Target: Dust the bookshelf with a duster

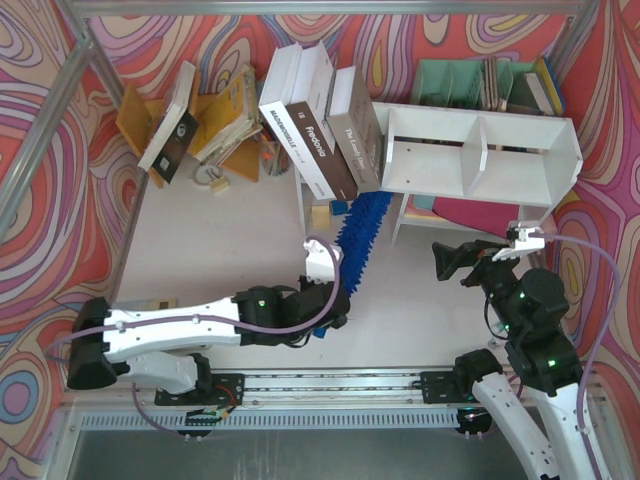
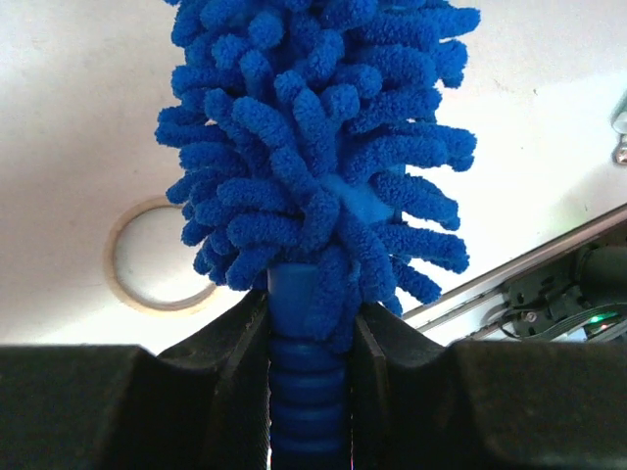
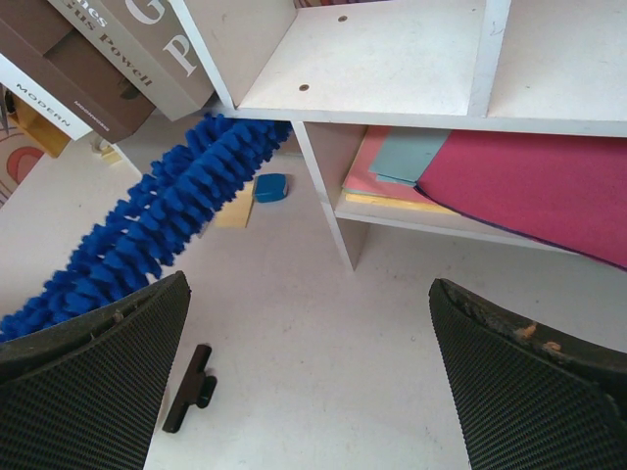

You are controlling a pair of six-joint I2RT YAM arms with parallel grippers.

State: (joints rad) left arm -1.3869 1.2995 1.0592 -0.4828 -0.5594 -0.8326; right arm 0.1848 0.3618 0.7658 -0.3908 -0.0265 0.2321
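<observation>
The white bookshelf [image 1: 475,150] stands at the back right on white legs; its two compartments show in the right wrist view [image 3: 372,59]. The blue fluffy duster [image 1: 362,235] runs from my left gripper [image 1: 335,300] up to the shelf's left leg, its tip under the leaning books. My left gripper [image 2: 309,333] is shut on the duster's ribbed blue handle [image 2: 306,392], just below the fluffy head [image 2: 313,147]. My right gripper [image 1: 447,262] is open and empty over the table in front of the shelf [image 3: 309,352], with the duster [image 3: 157,215] to its left.
Large books [image 1: 315,130] lean against the shelf's left side. A teal file organizer [image 1: 470,85] stands behind it, a yellow rack [image 1: 225,120] at the back left. Red folders [image 3: 529,176] lie under the shelf. A small black piece [image 3: 191,389] and a blue block [image 3: 270,187] lie on the table.
</observation>
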